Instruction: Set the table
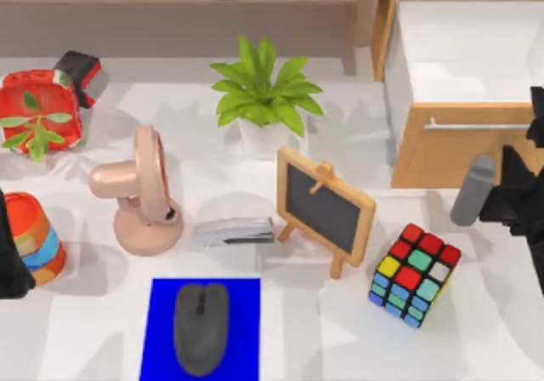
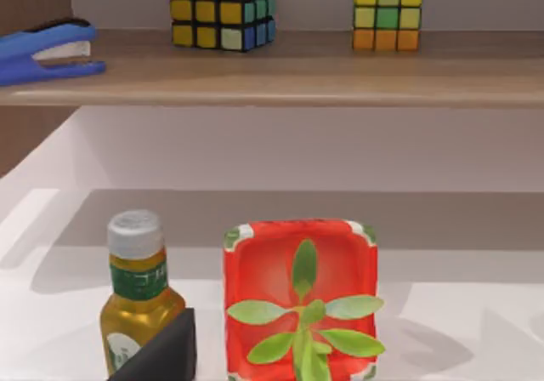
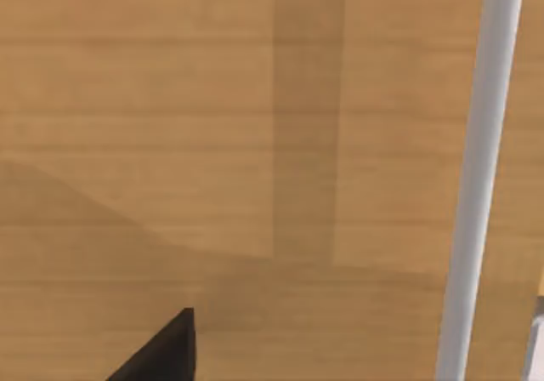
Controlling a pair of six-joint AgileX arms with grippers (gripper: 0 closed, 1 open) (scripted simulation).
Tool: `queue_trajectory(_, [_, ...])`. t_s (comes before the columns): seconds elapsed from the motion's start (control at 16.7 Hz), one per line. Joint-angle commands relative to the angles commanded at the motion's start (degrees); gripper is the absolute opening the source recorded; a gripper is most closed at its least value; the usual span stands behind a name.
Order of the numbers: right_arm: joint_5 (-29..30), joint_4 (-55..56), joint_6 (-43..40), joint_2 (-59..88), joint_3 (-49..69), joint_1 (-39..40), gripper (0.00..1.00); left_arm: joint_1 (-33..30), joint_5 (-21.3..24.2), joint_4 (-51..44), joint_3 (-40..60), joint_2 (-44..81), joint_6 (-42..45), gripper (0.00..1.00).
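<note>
The table [image 1: 476, 330] is a wide white top with pale grey patches. A blue mat [image 1: 161, 330] lies at its front with a dark grey mouse [image 1: 201, 327] on it. My left arm [image 1: 8, 258] sits at the left edge beside a striped orange cup [image 1: 36, 236]. Over at the right edge, my right gripper [image 1: 510, 196] hangs in front of the light-wood drawer cabinet [image 1: 450, 156]. A grey cylinder [image 1: 473, 190] stands just to its left, and I cannot tell whether it is held. The right wrist view faces the drawer front [image 3: 212, 143] and its white handle bar [image 3: 480, 177].
Across the table stand a red pot with a plant [image 1: 38, 113], a pink fan [image 1: 144, 190], a grey stapler [image 1: 234, 231], a leafy plant in a white pot [image 1: 263, 96], a small chalkboard easel [image 1: 325, 209] and a puzzle cube [image 1: 414, 275]. A yellow drink bottle [image 2: 136, 296] stands beside the red pot [image 2: 297, 270].
</note>
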Motion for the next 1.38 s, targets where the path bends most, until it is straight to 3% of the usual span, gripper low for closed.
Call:
queue_trajectory(0.06, [0.0,0.0,0.0,0.0,0.0,0.0,1.00,0.0,0.0,0.0,0.0,0.0,0.0,1.00])
queue_trajectory(0.84, [0.0,0.0,0.0,0.0,0.0,0.0,0.02,0.0,0.0,0.0,0.0,0.0,0.0,1.00])
queue_trajectory(1.38, [0.0,-0.2,0.2,0.1,-0.1,0.1,0.00,0.0,0.0,0.0,0.0,0.0,0.0,1.00])
